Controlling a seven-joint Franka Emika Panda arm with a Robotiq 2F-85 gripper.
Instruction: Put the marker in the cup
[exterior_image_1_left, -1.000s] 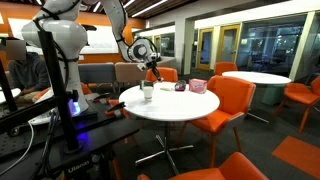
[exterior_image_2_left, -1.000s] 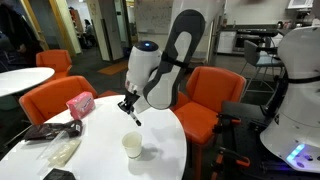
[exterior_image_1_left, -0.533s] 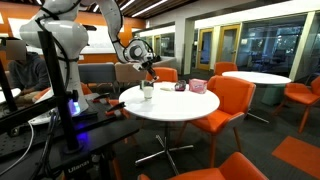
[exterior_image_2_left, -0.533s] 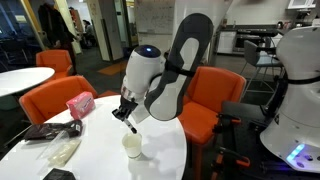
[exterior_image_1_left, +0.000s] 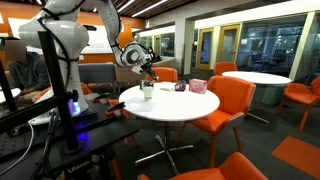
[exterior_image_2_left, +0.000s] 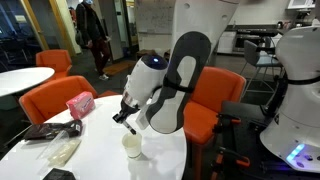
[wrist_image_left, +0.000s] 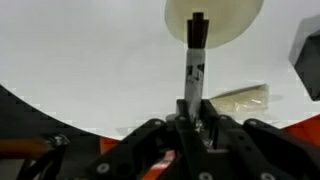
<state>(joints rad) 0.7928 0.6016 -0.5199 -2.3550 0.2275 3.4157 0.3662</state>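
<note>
Pinching the black marker (wrist_image_left: 195, 62) by one end, the gripper (wrist_image_left: 197, 113) is aiming it over the cup (wrist_image_left: 232, 18) for a drop

table (exterior_image_2_left: 165, 150) round, white | pink box (exterior_image_2_left: 79, 103) near its far edge | flat dark object (exterior_image_2_left: 45, 131) beside pale crumpled bag (exterior_image_2_left: 62, 150) at the left edge | orange chairs (exterior_image_2_left: 45, 100) around | person (exterior_image_2_left: 93, 25) standing behind

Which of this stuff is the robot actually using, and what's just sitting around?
In use:
marker
cup
gripper, holding the marker

Just lying about:
pink box
pale bag
orange chairs
</note>
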